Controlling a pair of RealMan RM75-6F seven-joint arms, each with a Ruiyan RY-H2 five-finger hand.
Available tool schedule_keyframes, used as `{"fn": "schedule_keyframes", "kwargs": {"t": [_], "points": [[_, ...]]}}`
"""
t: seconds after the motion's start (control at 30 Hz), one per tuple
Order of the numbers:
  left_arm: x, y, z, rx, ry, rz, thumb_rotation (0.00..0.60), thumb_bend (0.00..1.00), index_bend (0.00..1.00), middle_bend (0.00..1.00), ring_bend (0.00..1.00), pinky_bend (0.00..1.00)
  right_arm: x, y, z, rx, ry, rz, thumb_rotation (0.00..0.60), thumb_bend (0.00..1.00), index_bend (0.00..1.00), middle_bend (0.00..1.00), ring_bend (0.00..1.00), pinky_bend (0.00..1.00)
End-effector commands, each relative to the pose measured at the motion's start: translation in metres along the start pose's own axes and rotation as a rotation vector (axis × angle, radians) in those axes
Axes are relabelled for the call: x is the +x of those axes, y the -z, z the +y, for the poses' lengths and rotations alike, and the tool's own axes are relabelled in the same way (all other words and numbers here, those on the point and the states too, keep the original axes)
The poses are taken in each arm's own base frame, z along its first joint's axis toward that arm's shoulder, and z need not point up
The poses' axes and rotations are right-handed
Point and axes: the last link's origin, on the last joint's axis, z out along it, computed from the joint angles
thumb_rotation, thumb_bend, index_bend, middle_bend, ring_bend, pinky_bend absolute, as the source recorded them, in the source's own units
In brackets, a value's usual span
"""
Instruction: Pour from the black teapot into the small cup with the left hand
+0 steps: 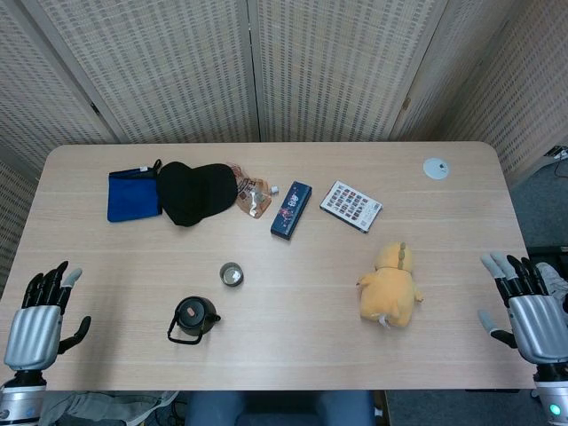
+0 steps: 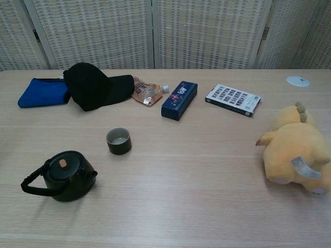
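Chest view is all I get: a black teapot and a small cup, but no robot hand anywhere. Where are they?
Observer: The head view shows the left robot hand at the near left corner of the table, left of the black teapot and apart from it, fingers spread and empty.
Operator: And the other one?
Observer: The right robot hand is at the near right edge, also spread and empty, to the right of the yellow plush toy.
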Motion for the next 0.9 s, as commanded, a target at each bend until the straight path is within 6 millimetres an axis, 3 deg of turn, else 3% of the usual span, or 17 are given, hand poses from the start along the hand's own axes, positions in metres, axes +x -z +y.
{"fn": "schedule_keyframes", "kwargs": {"t": [0.03, 0.5, 0.9], "points": [[0.0, 0.0, 0.0, -0.005, 0.003, 0.009, 0.6, 0.35, 0.0, 0.0, 0.05, 0.0, 0.0, 0.0, 0.0, 0.0, 0.0, -0.001, 0.6, 0.29, 0.0, 0.04, 0.0, 0.01], [0.005, 0.001, 0.002, -0.048, 0.025, 0.001, 0.6, 0.34, 0.0, 0.0, 0.05, 0.0, 0.01, 0.001, 0.002, -0.003, 0.011, 0.038, 0.6, 0.29, 0.0, 0.04, 0.0, 0.01], [0.003, -0.004, 0.02, -0.237, 0.053, -0.106, 0.6, 0.34, 0.0, 0.0, 0.04, 0.0, 0.021, -0.001, 0.0, 0.001, 0.03, 0.063, 0.6, 0.29, 0.0, 0.04, 0.0, 0.01]]}}
